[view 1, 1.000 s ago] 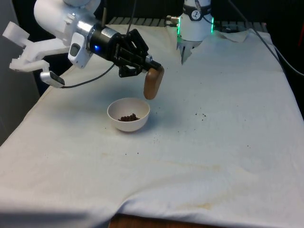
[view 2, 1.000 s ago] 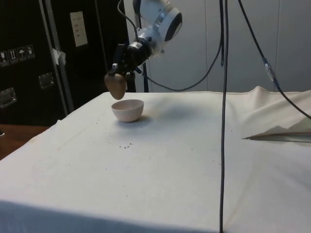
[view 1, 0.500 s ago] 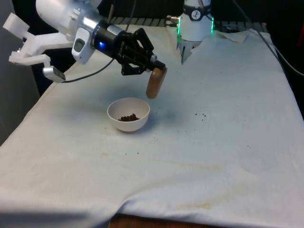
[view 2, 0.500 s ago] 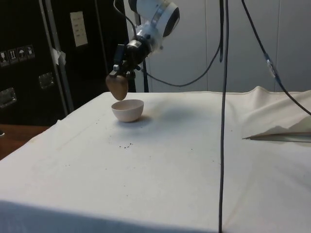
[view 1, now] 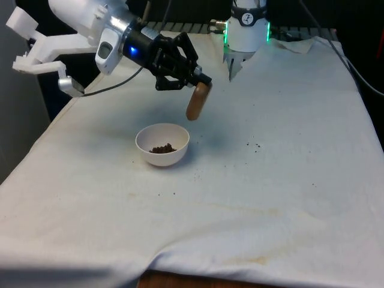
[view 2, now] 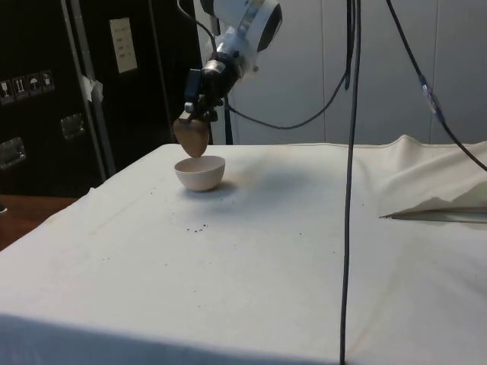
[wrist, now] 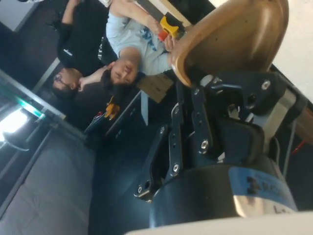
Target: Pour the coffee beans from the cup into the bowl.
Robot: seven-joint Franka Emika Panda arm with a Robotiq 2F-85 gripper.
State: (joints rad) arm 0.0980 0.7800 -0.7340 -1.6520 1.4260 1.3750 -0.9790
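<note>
A brown cup [view 1: 197, 101] hangs tipped over in the air, above and just beyond the white bowl [view 1: 162, 144] toward the front view's right. My gripper [view 1: 193, 86] is shut on the cup's rim end. Dark coffee beans [view 1: 162, 148] lie inside the bowl. In the side view the cup [view 2: 192, 137] hovers a little above the bowl [view 2: 201, 172], with my gripper [view 2: 195, 114] holding it from above. The wrist view looks into the cup [wrist: 230, 36], which appears bare inside, with the black fingers [wrist: 203, 103] clamped on it.
A few stray beans [view 1: 255, 144] lie scattered on the white cloth to the front view's right of the bowl, and more [view 2: 199, 226] in front of it. Two people [wrist: 124, 68] appear in the wrist view beyond the table. A cable [view 2: 348, 182] hangs down through the side view.
The arm has moved the tipped cup slightly sideways. The bowl and its beans have stayed put.
</note>
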